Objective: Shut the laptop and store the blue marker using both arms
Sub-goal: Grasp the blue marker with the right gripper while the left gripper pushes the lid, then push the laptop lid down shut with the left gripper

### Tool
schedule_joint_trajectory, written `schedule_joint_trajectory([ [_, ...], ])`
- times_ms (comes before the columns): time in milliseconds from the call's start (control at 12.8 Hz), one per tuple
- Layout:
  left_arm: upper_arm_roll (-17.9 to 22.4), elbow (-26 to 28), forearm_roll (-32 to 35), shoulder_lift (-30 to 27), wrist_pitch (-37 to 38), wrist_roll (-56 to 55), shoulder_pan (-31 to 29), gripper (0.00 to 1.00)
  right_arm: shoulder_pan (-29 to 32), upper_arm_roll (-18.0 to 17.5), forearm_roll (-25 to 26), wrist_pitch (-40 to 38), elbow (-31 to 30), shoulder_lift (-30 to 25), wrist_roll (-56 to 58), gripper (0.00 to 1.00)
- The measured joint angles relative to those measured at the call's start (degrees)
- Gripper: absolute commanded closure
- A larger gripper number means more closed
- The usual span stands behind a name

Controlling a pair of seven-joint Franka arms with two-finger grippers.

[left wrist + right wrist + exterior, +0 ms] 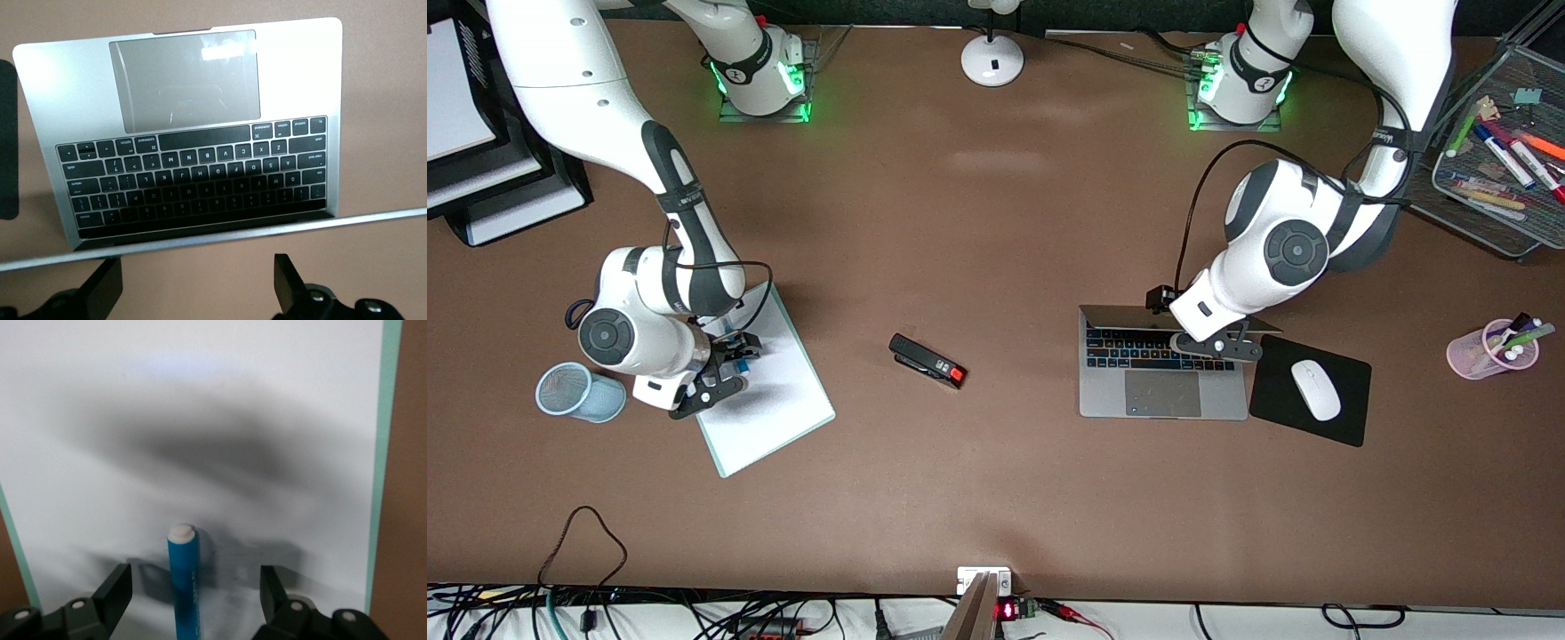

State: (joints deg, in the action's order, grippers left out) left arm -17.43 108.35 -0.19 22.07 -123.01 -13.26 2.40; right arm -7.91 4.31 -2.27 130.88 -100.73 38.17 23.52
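Lying on a white pad [200, 420], the blue marker [183, 587] shows a white end between the right claw's [193, 600] released fingers. The left claw [193, 287], released, straddles the silver-grey laptop's [187, 120] lid edge.

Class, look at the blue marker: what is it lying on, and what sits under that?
The blue marker lies on a white pad, between the right gripper fingers. Beneath the pad is the brown table; the part it covers is hidden.

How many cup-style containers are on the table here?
2. A blue mesh cup lies on its side at the right arm's end, beside the white pad. A pink cup holding markers stands at the left arm's end, near the mouse pad.
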Motion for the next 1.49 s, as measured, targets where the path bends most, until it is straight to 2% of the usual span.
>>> schedule_joint_trajectory([
  [78,0.00,-0.51,0.00,0.34,0.00,-0.04,0.00,0.00,0.00,0.01,0.00,0.75,-0.49,-0.01,0.00,0.29],
  [157,0.00,-1.05,0.00,0.74,-0.01,-0.07,0.00,0.00,0.00,0.01,0.00,1.03,-0.62,-0.07,0.00,0.42],
  [470,-0.04,-2.92,-0.01,2.43,-2.12,-0.09,0.09,0.00,0.02,0.25,0.00,1.16,-0.63,-0.37,-0.07,0.44],
  [626,-0.04,-3.06,-0.01,3.81,-5.26,-0.11,0.30,0.00,0.01,0.23,-0.01,1.15,-0.63,-0.41,-0.07,0.34],
  [939,-0.04,-3.57,-0.01,5.55,-7.96,-0.13,0.56,0.00,0.00,0.18,-0.05,1.59,-0.53,-0.61,-0.07,0.26],
  [1017,-0.04,-3.68,-0.01,5.85,-8.71,-0.14,0.57,0.00,0.00,0.18,-0.05,1.71,-0.48,-0.83,-0.07,0.19],
  [1487,-0.04,-4.02,-0.01,8.01,-12.11,-0.15,0.60,0.00,0.06,0.23,-0.05,1.84,-0.50,-1.53,-0.06,0.19],
])
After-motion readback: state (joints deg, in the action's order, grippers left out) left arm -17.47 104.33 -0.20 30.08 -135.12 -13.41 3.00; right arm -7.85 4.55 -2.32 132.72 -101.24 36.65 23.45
